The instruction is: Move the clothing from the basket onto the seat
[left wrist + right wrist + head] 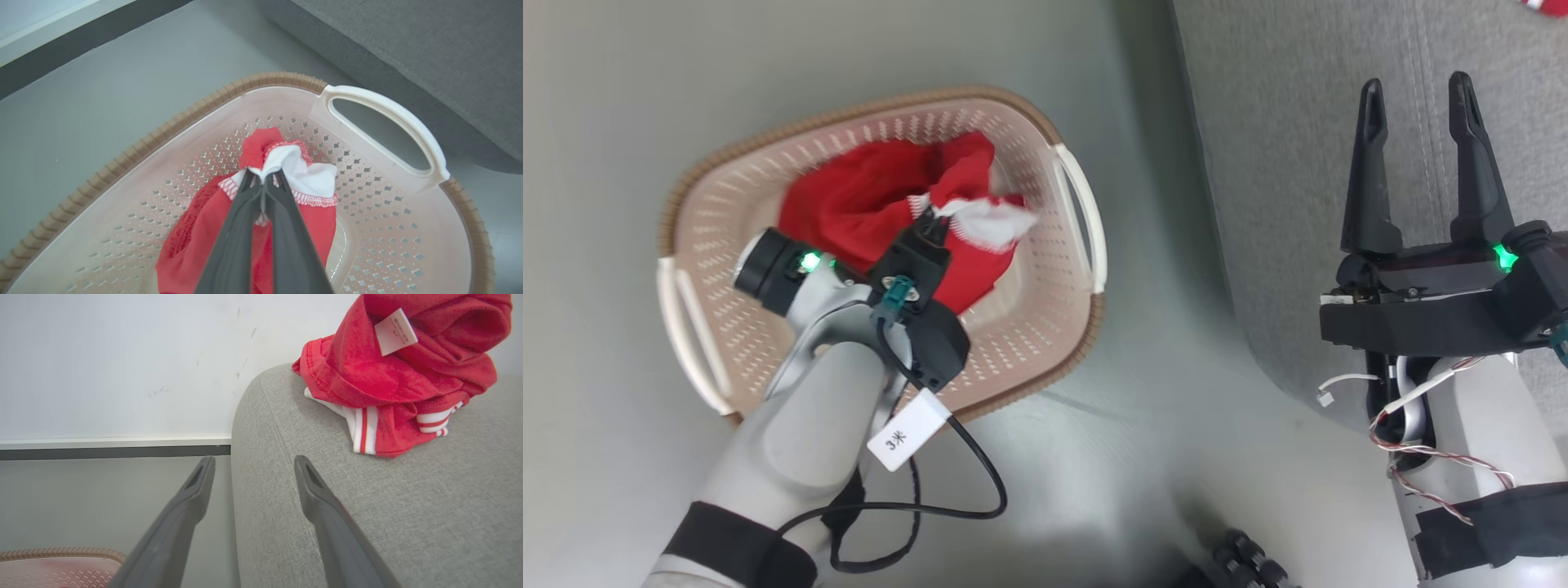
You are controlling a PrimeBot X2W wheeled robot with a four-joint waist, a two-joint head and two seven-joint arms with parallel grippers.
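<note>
On the left, the basket (727, 214) stands on the pale grey floor (605, 122), its brown rim and two white side handles clear in the head view. The left pincer (929, 219) reaches down into it from the near side, and a white tag (907, 429) and a black cable (980, 482) hang from that arm. In the left wrist view the left pincer (261, 181) has its two dark fingers pressed together on the white stitched collar band of the collared garment (318, 220). The pinched fold is bunched up at the fingertips, while the rest of the red cloth hangs below it inside the basket (171, 134), over the solid bottom. A strip of bare floor lies between the basket's right handle and the sofa (1298, 122), so the two are near but apart. Further right, the right pincer (1417, 90) hovers above the sofa's grey cushion with its fingers spread and nothing between them. In the right wrist view the right pincer (254, 461) straddles the rounded left edge of the sofa (408, 518), with a white wall (122, 355) behind. At the far right, the striped garment (367, 375) lies crumpled on the sofa's top, with a small white label showing, well apart from the fingertips.
</note>
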